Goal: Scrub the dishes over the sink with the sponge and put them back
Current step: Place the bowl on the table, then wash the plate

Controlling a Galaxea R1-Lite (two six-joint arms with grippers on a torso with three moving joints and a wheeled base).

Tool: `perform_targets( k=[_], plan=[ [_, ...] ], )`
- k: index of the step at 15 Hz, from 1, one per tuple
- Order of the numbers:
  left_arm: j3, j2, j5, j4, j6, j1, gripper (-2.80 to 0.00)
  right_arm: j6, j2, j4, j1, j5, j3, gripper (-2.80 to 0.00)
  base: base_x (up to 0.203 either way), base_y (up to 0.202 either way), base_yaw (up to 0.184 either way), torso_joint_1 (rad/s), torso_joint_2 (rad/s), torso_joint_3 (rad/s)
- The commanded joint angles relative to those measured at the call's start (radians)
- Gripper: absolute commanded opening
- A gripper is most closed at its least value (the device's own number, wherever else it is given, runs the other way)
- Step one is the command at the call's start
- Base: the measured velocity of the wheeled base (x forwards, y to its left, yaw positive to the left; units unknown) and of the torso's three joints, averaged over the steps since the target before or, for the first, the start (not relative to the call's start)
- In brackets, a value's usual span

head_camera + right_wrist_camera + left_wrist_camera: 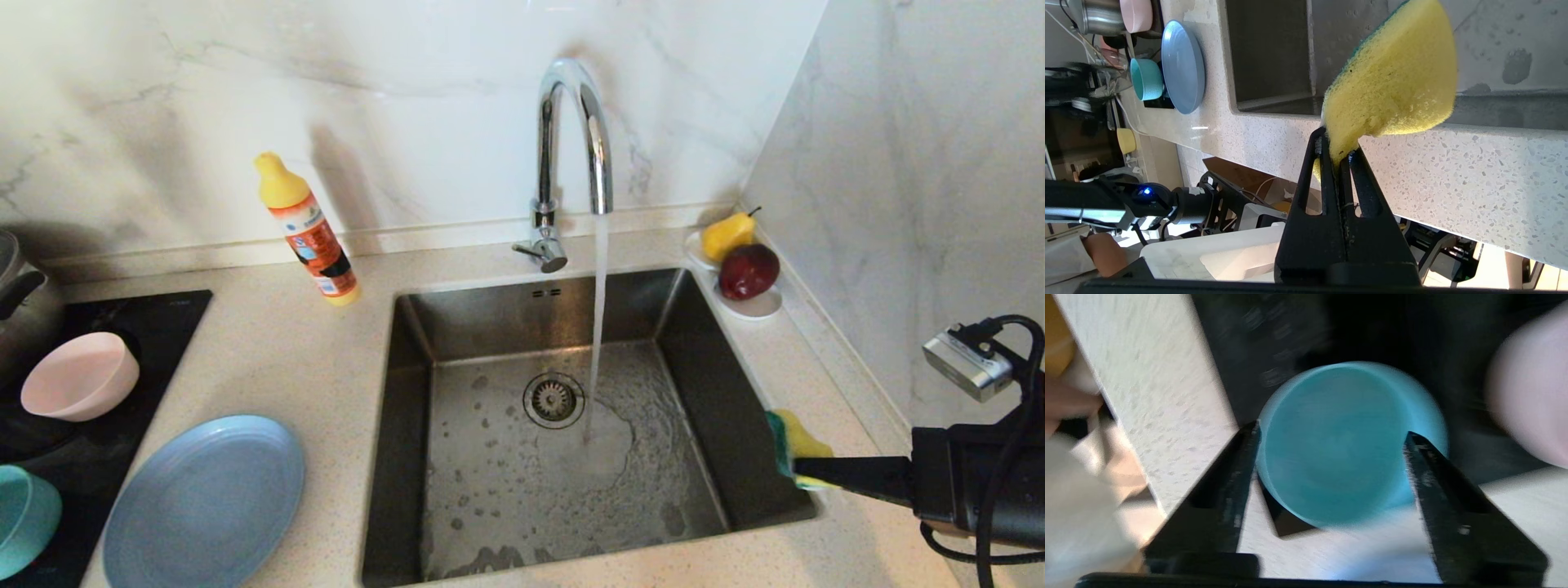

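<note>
We see the right gripper (1340, 152) clenched on the yellow sponge (798, 447), held at the right rim of the sink (392, 425) — tap (571, 147) running into the basin. The left gripper (1331, 437) has its fingers spread wide above the teal bowl (1347, 445), not gripping it as far as the blurred wrist view lets us tell. Teal bowl, pink bowl (80, 377) and grey-blue plate (204, 502) sit left of the sink — both bowls on the black cooktop (163, 318), the plate on the counter (277, 359).
</note>
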Motion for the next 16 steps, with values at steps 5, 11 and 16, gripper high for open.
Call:
perform_targets(
  k=[5,11,16],
  plan=[
    [-0.155,-0.210,-0.090,0.252,0.121,-0.193,-2.80,0.003,-0.008,-0.001,0.002,0.004,-0.001,-2.80,0.000,0.000,0.000,0.000,0.00,0.000],
    [0.060,-0.215,0.023,0.311,0.180,-0.473,0.00,0.001,-0.013,0.001,0.000,0.002,-0.004,-2.80,0.000,0.000,0.000,0.000,0.00,0.000],
    [0.220,-0.204,0.036,0.158,0.209,-0.494,0.00,0.001,-0.008,0.001,0.000,0.002,-0.001,-2.80,0.000,0.000,0.000,0.000,0.00,0.000]
  ],
)
